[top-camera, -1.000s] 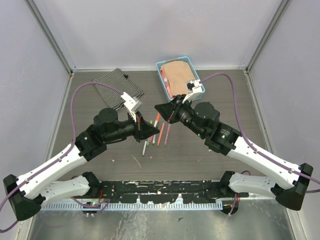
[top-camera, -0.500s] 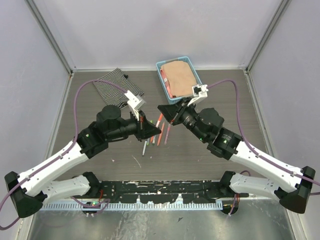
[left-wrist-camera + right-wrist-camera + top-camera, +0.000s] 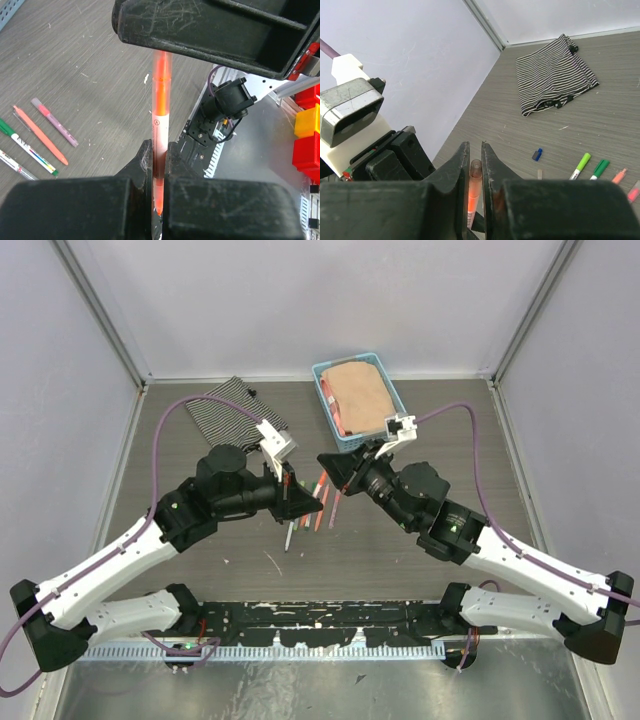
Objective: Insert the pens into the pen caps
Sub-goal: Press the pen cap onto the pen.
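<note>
- The left gripper (image 3: 159, 156) is clamped tight on the lower barrel of an orange pen (image 3: 161, 100). Its fingers press on both sides, and an orange point juts out just past them.
- The right gripper (image 3: 475, 150) is likewise closed on the same pen's other end, which shows between its fingers as a clear-topped orange tube. The pen bridges the two grippers in the air above the table (image 3: 200, 570).
- The brighter orange stretch just under the right gripper may be the cap. No seam is clear, so it cannot be told whether the cap is fully seated.
- To do this step well, both arms should push along the pen's own line, with the two grips held coaxial. A sideways offset would likely bend the slim barrel or jam the cap at a slant.
- The push should be short and gentle, since the barrel slipping through the left fingers would waste the stroke.
- Only one gripper should let go once the cap is home, so the pen does not drop.
- Below, the loose pens (image 3: 42, 137) lie side by side on the table, well apart from the held one. A green pen (image 3: 581, 164) is among them.
- A blue cap (image 3: 536, 154) lies alone between those pens and the striped cloth (image 3: 555, 75).
- A basket (image 3: 322, 380) sits at the far edge, near the cloth.
</note>
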### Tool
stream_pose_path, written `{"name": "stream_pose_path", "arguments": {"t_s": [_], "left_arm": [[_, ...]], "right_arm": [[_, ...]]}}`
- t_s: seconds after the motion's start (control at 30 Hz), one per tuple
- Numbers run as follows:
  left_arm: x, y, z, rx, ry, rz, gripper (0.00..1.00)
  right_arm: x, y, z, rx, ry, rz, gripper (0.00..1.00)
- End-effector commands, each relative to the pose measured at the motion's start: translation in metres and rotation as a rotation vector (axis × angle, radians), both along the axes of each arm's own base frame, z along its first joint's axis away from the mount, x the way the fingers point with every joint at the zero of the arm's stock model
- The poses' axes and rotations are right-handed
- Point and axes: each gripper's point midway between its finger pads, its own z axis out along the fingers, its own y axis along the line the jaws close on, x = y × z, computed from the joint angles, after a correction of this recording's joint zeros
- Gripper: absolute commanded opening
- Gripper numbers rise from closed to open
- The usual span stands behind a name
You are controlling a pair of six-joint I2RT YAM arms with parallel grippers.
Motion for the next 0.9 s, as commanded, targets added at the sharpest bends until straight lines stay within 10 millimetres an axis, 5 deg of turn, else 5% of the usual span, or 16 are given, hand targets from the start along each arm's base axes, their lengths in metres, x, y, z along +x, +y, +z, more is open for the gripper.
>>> {"name": "stream_pose_path", "arguments": {"t_s": [0.0,0.27,0.6,0.87], "left_arm": [[0.024,0.0,0.122,-0.302,-0.276,0.088,0.0],[0.024,0.001,0.125,-0.297,-0.294,0.09,0.0],[0.024,0.004,0.132,-0.3,-0.345,0.089,0.0],[0.026,0.007,0.132,-0.284,-0.364,0.101,0.0]], "right_arm": [[-0.05,0.015,-0.11,-0.374,0.169,0.219,0.0],[-0.052,0.009,-0.124,-0.417,0.197,0.168,0.0],[-0.093,0.031,-0.143,-0.358,0.34,0.385,0.0],[-0.095,0.009,-0.154,-0.487,0.371,0.358,0.0]]}}
